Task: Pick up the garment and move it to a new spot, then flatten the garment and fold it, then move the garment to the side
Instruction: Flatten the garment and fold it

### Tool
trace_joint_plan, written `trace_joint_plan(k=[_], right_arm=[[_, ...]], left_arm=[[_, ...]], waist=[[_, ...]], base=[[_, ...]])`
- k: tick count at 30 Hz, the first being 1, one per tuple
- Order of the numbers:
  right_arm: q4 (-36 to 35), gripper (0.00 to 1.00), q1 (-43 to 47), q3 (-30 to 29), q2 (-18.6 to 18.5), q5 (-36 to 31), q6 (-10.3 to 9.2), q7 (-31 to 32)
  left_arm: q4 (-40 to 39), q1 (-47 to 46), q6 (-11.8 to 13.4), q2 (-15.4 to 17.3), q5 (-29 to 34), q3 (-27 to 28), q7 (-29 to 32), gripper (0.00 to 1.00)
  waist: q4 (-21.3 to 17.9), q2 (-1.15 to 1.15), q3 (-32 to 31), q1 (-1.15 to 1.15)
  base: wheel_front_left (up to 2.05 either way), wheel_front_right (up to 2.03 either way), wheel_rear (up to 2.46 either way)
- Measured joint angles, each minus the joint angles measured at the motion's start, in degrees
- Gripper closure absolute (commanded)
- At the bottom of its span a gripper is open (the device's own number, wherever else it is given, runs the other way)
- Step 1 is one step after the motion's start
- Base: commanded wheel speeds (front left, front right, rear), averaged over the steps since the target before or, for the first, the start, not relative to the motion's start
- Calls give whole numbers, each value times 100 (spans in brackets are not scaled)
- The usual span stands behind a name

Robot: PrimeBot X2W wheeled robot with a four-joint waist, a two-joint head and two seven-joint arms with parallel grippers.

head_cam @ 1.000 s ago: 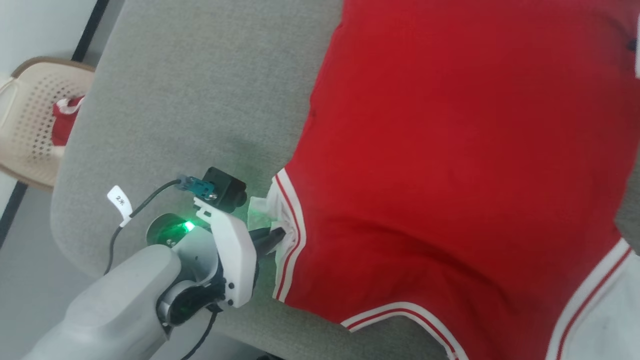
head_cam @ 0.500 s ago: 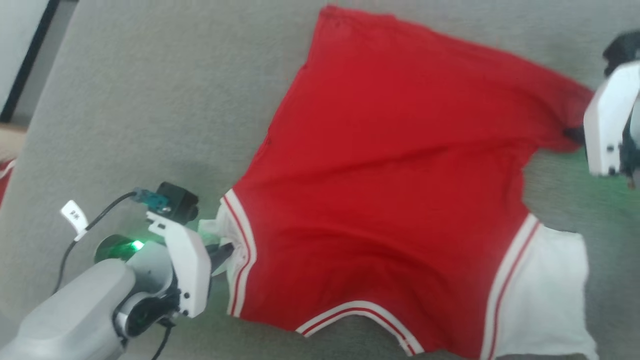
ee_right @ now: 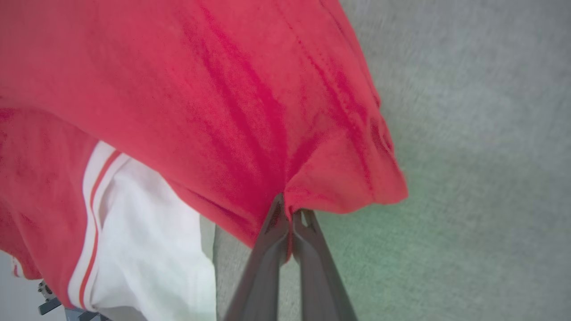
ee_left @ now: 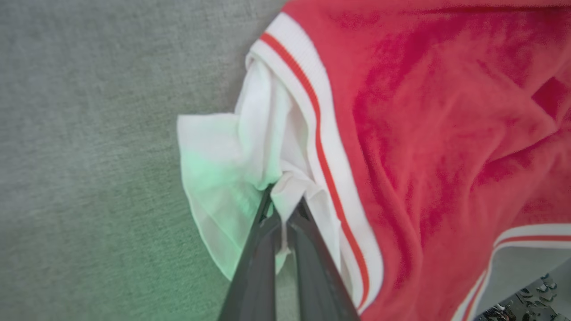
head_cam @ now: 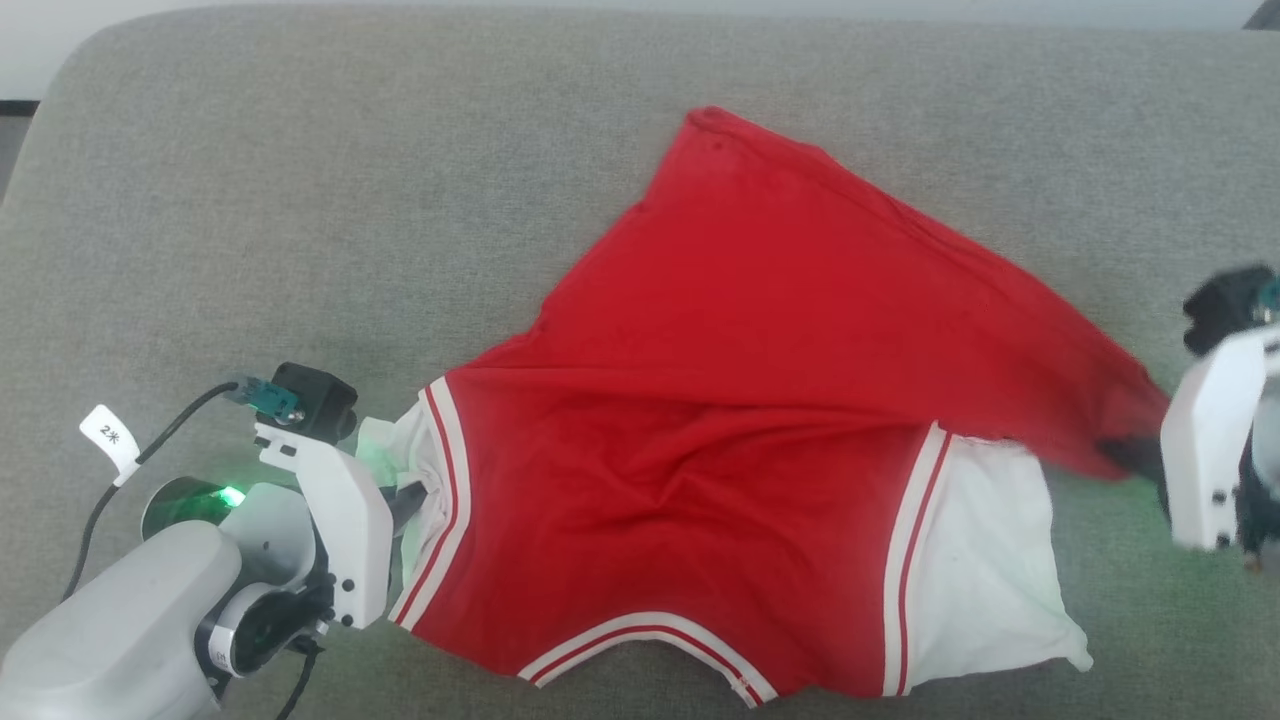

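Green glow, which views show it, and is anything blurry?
Head view: green glow by the left gripper, fainter by the right gripper. Left wrist view: it tints the white sleeve of the garment. Right wrist view: green patch on the cushion; focus slightly soft.

You're looking at soft, matt red knit cloth on the garment (head_cam: 720,420), creased where it gathers. Its white sleeve (ee_left: 223,156) is thinner, smooth cloth, and the striped trim (ee_left: 312,102) looks ribbed. The grey surface (head_cam: 300,200) under it is a coarse, matt woven fabric. On the left gripper (head_cam: 408,497) and right gripper (head_cam: 1130,458) you have smooth white plastic shells with a faint sheen; the fingers (ee_right: 263,272) are dark, matt and smooth. The left forearm (head_cam: 120,630) is pale grey and smooth.
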Motion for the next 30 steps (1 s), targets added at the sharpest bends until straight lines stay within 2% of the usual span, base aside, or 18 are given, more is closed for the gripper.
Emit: trace_joint_plan(k=[6, 12, 13, 14, 15, 21, 30], right_arm=[[-482, 100, 1072, -730, 610, -310, 0, 135], [-412, 100, 1457, -1138, 1161, -727, 0, -138], [-382, 88, 1464, -1139, 1201, -782, 1, -182], [-314, 27, 1472, -1206, 1305, -889, 2, -267], [-307, 0, 1473, -1223, 1350, -914, 2, -277], [-694, 0, 1556, -1399, 1490, -1150, 4, -181], [-2027, 0, 1516, -1727, 1726, -1400, -1, 3]], left_arm=[[-62, 12, 25, 5, -9, -10, 42, 100], [-74, 36, 26, 5, -11, -25, 42, 100], [-69, 41, 25, 3, -19, -33, 43, 100], [-56, 54, 25, -3, -26, -40, 48, 100], [-52, 61, 25, -2, -31, -45, 48, 100], [-60, 193, 52, 3, -77, -59, 41, 100], [-168, 309, 110, 18, -101, -69, 14, 100]], waist=[[-27, 0, -37, 0], [-19, 0, -57, 0], [-19, 0, -69, 0], [-18, 0, -103, 0], [-19, 0, -125, 0], [-18, 0, -263, 0], [38, 0, -339, 0]], base=[[0, 0, 0], [0, 0, 0], [0, 0, 0], [0, 0, 0], [0, 0, 0], [0, 0, 0], [0, 0, 0]])
